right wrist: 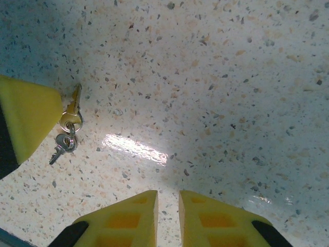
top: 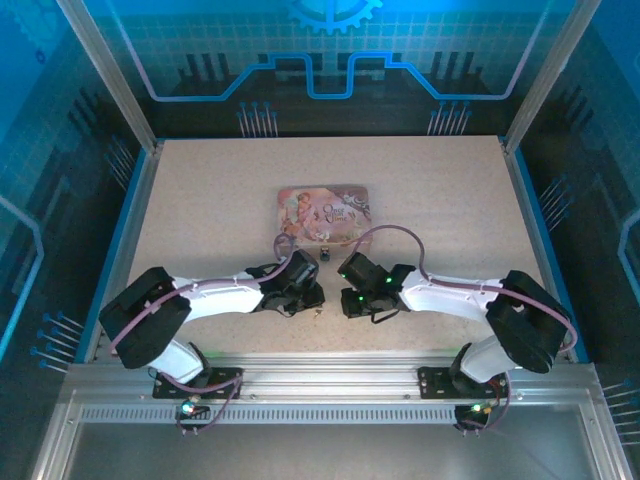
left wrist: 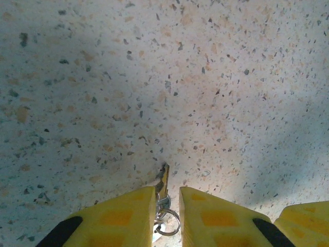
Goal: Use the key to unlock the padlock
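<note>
- Yellow-fingered, the left claw point(left wrist: 167, 189) is held low over the table point(top: 450, 200), near the middle of its near edge, with its tips to either side of the key point(left wrist: 163, 177).
- Only a narrow slit is left between its fingers. The key's head is seen in that slit, and it is not pinched.
- The key's blade is seen pointing out past the tips, flat on the speckled table top.
- A key ring point(right wrist: 70, 121) is threaded through the key's head, and a second small key point(right wrist: 60, 149) is carried on the ring; both are laid on the table.
- The right claw point(right wrist: 168, 193) is held just beside the left one and facing it. Its fingers are drawn almost together with a thin gap between them, and nothing is held in it.
- The padlock point(top: 325, 254) is made out as a small dark speck just beside the near edge of the pink tin point(top: 323, 212), which is laid at the middle of the table. No detail of the padlock can be told.
- The padlock is found farther from the near edge than the key, apart from it.
</note>
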Robot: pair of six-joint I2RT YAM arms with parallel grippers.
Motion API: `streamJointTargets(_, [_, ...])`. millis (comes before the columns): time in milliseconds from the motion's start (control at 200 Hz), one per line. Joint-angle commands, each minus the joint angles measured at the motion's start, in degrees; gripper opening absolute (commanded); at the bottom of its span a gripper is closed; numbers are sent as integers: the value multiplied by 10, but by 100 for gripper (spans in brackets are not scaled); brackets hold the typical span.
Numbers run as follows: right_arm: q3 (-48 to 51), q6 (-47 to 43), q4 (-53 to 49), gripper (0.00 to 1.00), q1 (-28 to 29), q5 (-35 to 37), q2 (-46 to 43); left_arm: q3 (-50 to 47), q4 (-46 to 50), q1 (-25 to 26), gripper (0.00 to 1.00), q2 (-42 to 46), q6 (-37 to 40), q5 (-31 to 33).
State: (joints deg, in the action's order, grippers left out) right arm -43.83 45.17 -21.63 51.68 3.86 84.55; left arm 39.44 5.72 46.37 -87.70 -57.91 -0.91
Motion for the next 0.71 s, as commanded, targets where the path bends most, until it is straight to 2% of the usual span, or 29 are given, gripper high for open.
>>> streamJointTargets(0, [4,-6,3,18,-5,-6,8,17,11,6,20,-8,15,-6])
streamJointTargets(700, [5,-5,5,18,-5,-10,8,14,25,12,24,-10,13,0])
